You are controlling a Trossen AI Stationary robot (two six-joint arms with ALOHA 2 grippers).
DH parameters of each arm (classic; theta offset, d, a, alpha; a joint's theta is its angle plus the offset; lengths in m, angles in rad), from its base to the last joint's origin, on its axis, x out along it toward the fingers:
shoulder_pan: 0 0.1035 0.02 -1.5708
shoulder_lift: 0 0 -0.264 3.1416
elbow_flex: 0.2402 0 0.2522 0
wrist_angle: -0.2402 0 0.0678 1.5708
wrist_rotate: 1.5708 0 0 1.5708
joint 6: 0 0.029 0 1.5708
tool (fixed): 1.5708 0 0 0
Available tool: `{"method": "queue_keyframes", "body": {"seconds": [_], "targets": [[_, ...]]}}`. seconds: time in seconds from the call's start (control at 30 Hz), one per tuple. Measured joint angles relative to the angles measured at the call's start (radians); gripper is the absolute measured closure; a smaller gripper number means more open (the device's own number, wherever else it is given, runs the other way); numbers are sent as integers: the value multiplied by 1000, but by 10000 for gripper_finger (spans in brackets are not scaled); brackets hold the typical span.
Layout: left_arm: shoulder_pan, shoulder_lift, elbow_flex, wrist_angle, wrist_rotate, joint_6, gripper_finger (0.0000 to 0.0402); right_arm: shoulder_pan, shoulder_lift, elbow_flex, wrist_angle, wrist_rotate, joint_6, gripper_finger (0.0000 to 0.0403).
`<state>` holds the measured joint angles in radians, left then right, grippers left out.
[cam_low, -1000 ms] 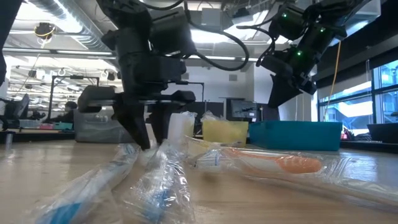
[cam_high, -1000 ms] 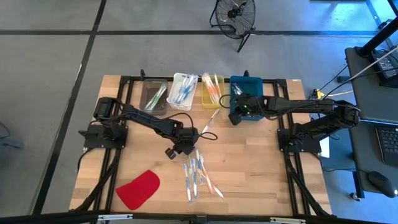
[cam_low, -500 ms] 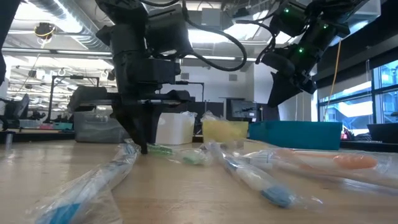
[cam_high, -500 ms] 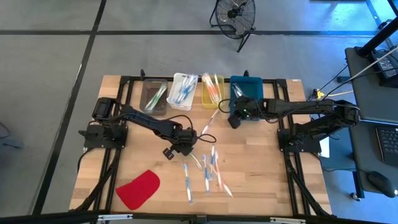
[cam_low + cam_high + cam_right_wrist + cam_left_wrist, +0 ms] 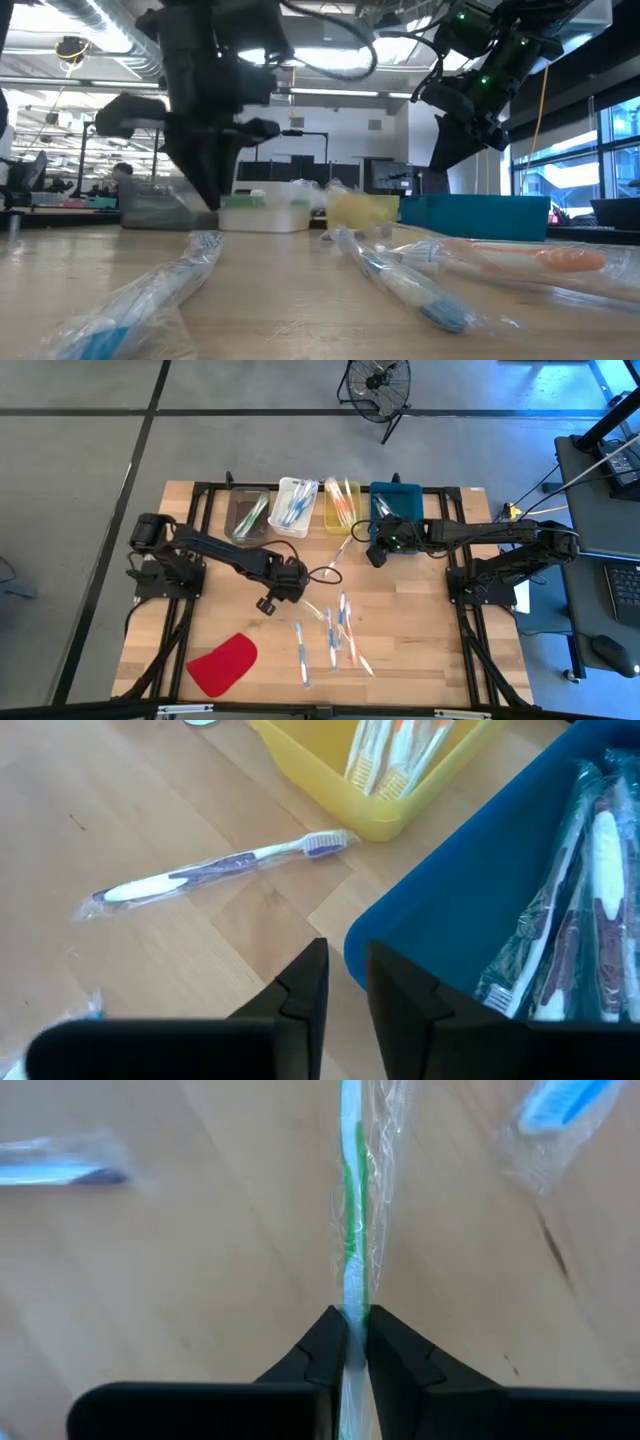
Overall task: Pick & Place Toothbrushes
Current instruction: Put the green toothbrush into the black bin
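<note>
My left gripper (image 5: 289, 588) hangs above the table's middle, shut on a green-and-white toothbrush in a clear wrapper (image 5: 350, 1230). In the low view the toothbrush's green end (image 5: 241, 203) sticks out level beside the gripper (image 5: 213, 200). Several loose wrapped toothbrushes (image 5: 335, 635) lie flat on the wood to the near right of it. One purple toothbrush (image 5: 215, 873) lies near the yellow bin. My right gripper (image 5: 375, 555) hovers at the near left corner of the blue bin (image 5: 397, 510), open by a narrow gap (image 5: 346, 985) and holding nothing. My left gripper pinches the toothbrush's white-and-green handle (image 5: 350, 1302) between its two fingers, wrapper included. The fingers come from above, pointing down, and lie across the handle. The toothbrush sits about level and is lifted clear of the table.
Along the far edge stand a dark bin with green brushes (image 5: 247, 515), a clear bin with blue ones (image 5: 293, 505), a yellow bin with orange ones (image 5: 342, 505) and the blue bin with purple ones. A flat red piece (image 5: 222, 665) lies near the left near corner.
My left gripper stood open over the pile, shut on the green toothbrush, then rose and moved toward the table's left, lifting the brush clear. The loose toothbrushes were stirred and now lie more spread out toward the right. My right gripper kept almost still.
</note>
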<state>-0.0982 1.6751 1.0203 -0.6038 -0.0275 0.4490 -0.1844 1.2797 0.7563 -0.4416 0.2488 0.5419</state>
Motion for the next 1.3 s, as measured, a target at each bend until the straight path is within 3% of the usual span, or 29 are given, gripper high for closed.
{"method": "queue_keyframes", "body": {"seconds": [0.2,0.47,0.9,1.3], "targets": [[1,-91,-31,3,-15,-83,374,40,0,0,0,-2,1,323],[19,-268,-208,146,-32,-264,374,127,0,0,12,-3,53,334],[78,-530,-394,183,-408,-602,371,291,0,0,194,-32,153,370],[258,-710,-411,166,-515,-790,373,404,18,0,367,-32,158,397]]}}
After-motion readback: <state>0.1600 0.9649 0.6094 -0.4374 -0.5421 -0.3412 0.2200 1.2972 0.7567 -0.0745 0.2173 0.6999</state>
